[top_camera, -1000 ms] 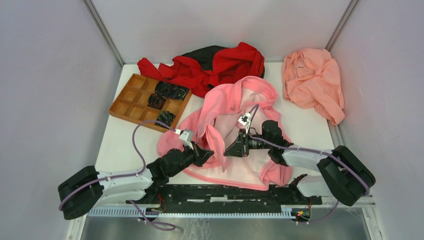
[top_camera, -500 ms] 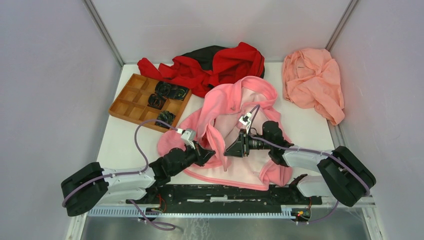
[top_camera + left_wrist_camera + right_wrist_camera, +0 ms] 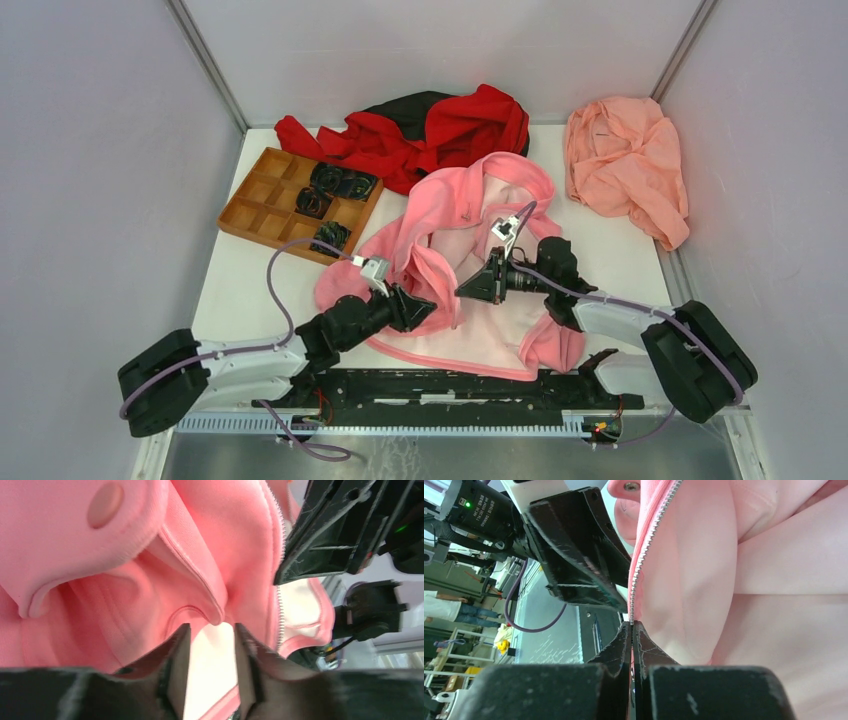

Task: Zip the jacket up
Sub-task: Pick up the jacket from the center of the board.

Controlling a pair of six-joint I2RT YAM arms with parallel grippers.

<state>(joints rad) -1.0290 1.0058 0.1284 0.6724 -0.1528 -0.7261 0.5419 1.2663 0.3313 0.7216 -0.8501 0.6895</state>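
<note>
The bright pink jacket (image 3: 470, 205) lies unzipped in the middle of the table, its paler lining showing. My right gripper (image 3: 468, 291) is over the jacket's left front, and in the right wrist view it (image 3: 632, 625) is shut on the lower end of the zipper teeth (image 3: 646, 545), holding that edge taut. My left gripper (image 3: 436, 310) is just to its left at the same flap. In the left wrist view it (image 3: 210, 632) stands open, a fold of the jacket (image 3: 200, 587) just past its tips and only pale lining between its fingers (image 3: 178, 652).
A red-and-black garment (image 3: 430, 130) lies at the back. A salmon cloth (image 3: 625, 170) lies at the back right. A brown compartment tray (image 3: 262, 205) holding black items (image 3: 335, 182) sits at the back left. The two grippers are very close together.
My left gripper has opened and let go of the jacket fold. My right gripper has shut on the zipper edge and shifted slightly right and away.
</note>
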